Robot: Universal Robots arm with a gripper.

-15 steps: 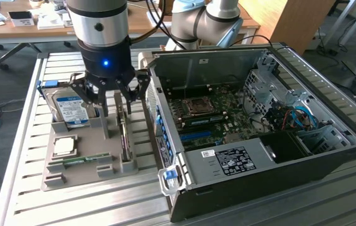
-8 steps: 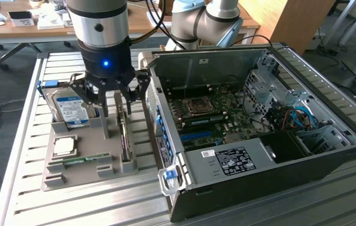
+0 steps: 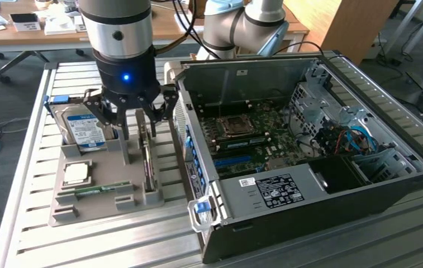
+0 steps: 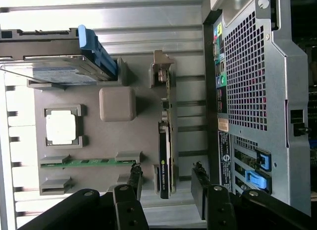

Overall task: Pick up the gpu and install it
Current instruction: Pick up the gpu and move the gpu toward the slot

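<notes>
The gripper (image 3: 135,124) is held released, its jaws spread wide, low over a grey tray (image 3: 105,159) that is set on the slatted metal worktop (image 3: 70,84). The gpu (image 3: 147,162) is seen standing on its long edge in a slot along the tray's side at the exterior view's right, just beside the open computer case (image 3: 308,167). In the wrist view the two black fingers (image 4: 134,178) are placed either side of one end of the gpu (image 4: 165,150), with a gap left on each side, so nothing is grasped. Further to the exterior view's left on the tray, a blue-labelled hard drive (image 3: 83,129) is stood upright at the far end, a square processor chip (image 3: 76,173) is laid flat in its recess, and a narrow green RAM stick (image 3: 101,190) is held near the front
</notes>
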